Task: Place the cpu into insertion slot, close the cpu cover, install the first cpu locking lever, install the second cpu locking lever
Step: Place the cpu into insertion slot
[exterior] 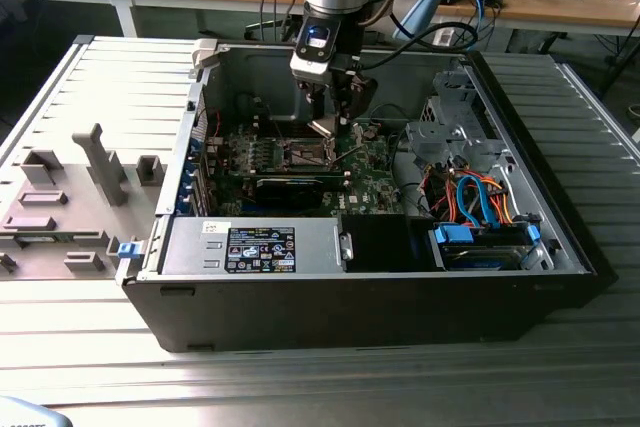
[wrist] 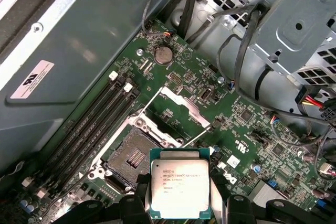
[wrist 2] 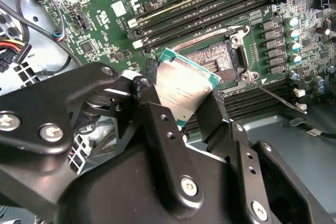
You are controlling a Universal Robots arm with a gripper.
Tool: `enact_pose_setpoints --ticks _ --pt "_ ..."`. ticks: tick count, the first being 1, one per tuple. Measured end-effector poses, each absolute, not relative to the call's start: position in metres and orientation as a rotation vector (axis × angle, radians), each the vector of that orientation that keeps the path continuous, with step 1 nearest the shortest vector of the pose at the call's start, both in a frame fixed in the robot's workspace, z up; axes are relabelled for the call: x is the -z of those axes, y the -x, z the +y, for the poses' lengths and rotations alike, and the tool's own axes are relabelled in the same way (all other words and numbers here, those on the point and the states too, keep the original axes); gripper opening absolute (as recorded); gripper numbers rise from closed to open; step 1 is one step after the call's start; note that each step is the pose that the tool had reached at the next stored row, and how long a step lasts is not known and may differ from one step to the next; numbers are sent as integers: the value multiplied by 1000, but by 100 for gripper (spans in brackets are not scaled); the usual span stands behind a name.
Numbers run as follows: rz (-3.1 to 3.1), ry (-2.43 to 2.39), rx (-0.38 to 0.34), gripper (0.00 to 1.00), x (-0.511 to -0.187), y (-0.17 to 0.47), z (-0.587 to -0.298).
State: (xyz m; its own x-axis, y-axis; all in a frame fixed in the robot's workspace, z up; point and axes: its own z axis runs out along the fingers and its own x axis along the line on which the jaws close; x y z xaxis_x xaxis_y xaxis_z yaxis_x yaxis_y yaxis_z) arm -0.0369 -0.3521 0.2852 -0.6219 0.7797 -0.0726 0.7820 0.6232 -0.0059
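Observation:
My gripper [exterior: 335,112] hangs inside the open computer case and is shut on the cpu [wrist: 180,190], a silver-topped square chip with a green edge. Both black fingers [wrist 2: 155,119] pinch its sides, and the cpu [wrist 2: 184,87] is tilted just above the board. The insertion slot [wrist: 131,156] lies bare and dark right beside the chip, seen in both wrist views, with the insertion slot [wrist 2: 215,61] unoccupied. The cpu cover [wrist: 178,107] stands swung open on the socket's far side. A thin locking lever [wrist 2: 278,98] sticks out loose from a socket corner.
Long memory slots [wrist: 89,129] run alongside the socket. A long black card [exterior: 290,190] sits across the board in front of it. The drive cage [exterior: 450,117] and coloured cables [exterior: 480,197] fill the exterior view's right. A grey fixture plate [exterior: 60,197] lies outside the case.

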Motion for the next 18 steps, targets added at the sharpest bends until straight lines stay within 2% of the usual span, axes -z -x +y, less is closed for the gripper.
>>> enact_pose_setpoints --ticks 18 --pt "2705 -1472 62 54 -285 37 -352"
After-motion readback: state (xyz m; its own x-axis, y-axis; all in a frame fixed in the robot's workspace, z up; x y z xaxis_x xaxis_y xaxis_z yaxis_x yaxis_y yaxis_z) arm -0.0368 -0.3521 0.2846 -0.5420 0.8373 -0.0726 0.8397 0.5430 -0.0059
